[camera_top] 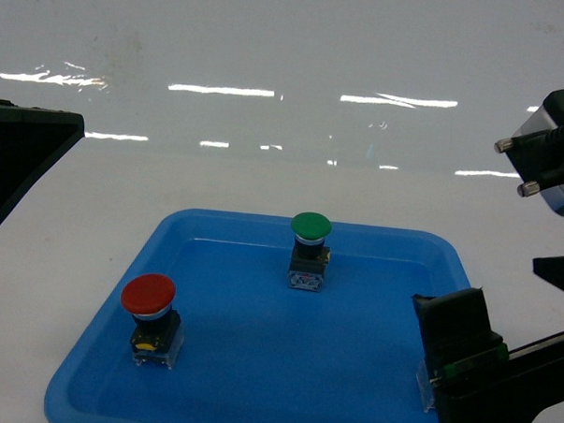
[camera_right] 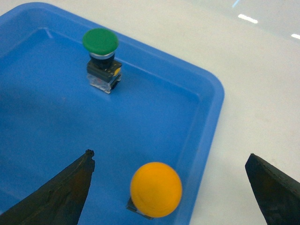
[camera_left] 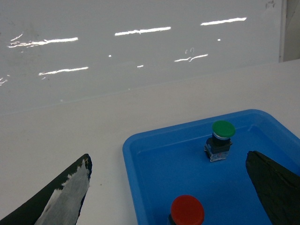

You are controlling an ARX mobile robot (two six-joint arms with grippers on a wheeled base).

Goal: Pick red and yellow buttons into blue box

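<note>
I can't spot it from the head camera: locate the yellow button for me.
The yellow button stands in the shallow blue tray by its right rim, between the open fingers of the right tool; in the head view that tool hides it.

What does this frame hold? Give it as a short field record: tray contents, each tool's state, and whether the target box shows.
tray: shallow blue tray on a white table
red button: upright, front-left of tray
green button: upright, near the tray's back wall
yellow button: upright, by the tray's right wall
left tool: open, holding nothing
right tool: open, fingers either side of the yellow button, not touching it
blue box: not in view
</note>
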